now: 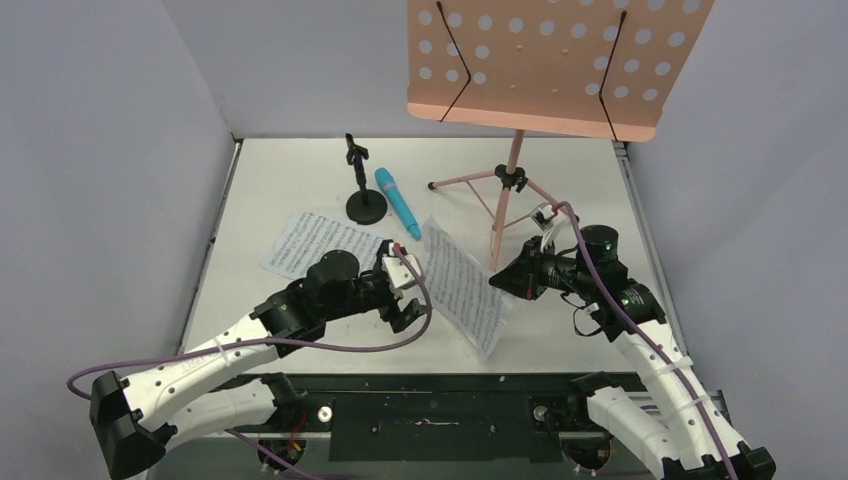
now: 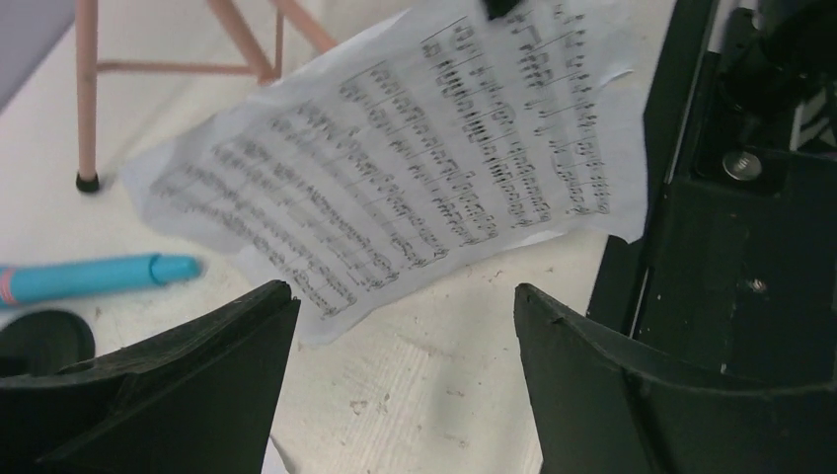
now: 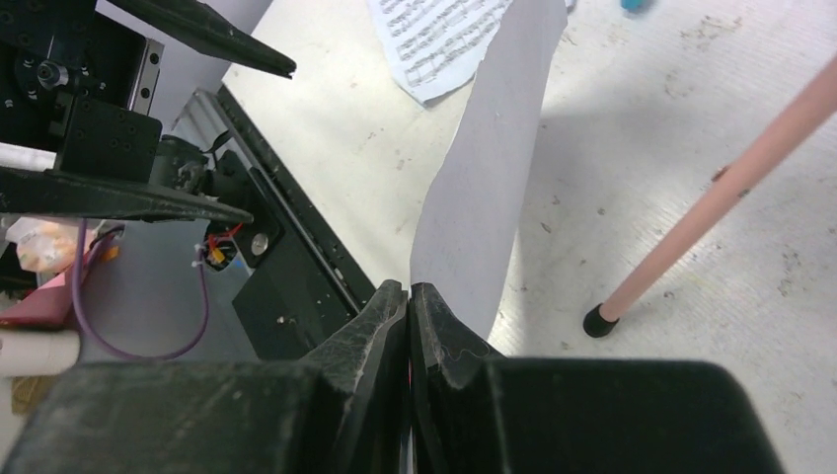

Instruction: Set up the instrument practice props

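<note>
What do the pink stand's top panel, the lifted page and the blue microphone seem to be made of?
The pink panel: probably painted sheet metal, matte; thin, flat, punched with round holes. The lifted page: thin printed paper; it bends while held. The blue microphone: likely plastic, smooth and evenly coloured, though uncertain.

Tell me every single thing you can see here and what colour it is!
Music stand: one, pink with holes, far right side.
Flat page: one, white, lying left of centre.
Held page: one, white, lifted in the middle.
Mic stand: one, black, upright, far middle.
Microphone: one, bright blue, lying beside the mic stand.
Table: one, white.
Left arm, right arm: white and black, near edge.
Left gripper: black, open, empty.
Right gripper: black, shut on the held page.
</note>
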Robot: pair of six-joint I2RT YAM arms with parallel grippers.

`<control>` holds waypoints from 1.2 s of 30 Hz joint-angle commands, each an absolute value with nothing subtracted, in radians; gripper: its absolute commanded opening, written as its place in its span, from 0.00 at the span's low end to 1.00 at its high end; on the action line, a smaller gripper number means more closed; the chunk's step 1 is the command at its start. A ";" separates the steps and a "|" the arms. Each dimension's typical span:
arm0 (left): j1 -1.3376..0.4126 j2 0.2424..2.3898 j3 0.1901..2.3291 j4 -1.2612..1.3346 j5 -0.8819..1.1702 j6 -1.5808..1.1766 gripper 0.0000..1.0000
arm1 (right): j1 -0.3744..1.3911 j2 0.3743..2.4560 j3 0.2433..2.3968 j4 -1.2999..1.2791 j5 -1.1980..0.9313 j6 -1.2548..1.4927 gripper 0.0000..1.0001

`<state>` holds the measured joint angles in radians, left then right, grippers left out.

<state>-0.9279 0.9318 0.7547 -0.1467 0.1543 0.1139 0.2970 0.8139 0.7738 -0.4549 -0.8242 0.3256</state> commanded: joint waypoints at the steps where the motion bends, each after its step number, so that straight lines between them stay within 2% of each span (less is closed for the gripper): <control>1: -0.978 0.921 0.882 -0.252 0.317 0.366 0.80 | 0.326 0.810 0.843 -0.467 -0.880 0.281 0.05; 10: -1.102 0.999 1.017 -0.420 0.357 0.581 0.85 | 0.388 0.818 0.871 -0.521 -0.896 0.224 0.05; 18: -1.165 1.145 1.139 -0.559 0.207 0.673 0.85 | 0.452 0.822 0.889 -0.539 -0.868 0.210 0.05; 28: -1.172 1.161 1.195 -0.527 0.164 0.752 0.89 | 0.516 0.822 0.881 -0.513 -0.834 0.223 0.05; 36: -1.170 1.268 1.248 -0.649 0.150 0.785 0.89 | 0.564 0.805 0.877 -0.489 -0.821 0.244 0.05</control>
<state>-1.1656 1.2079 1.1877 -0.5735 0.1631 0.7486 0.5438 0.8257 0.8474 -0.5514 -0.8364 0.2371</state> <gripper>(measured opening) 0.892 0.059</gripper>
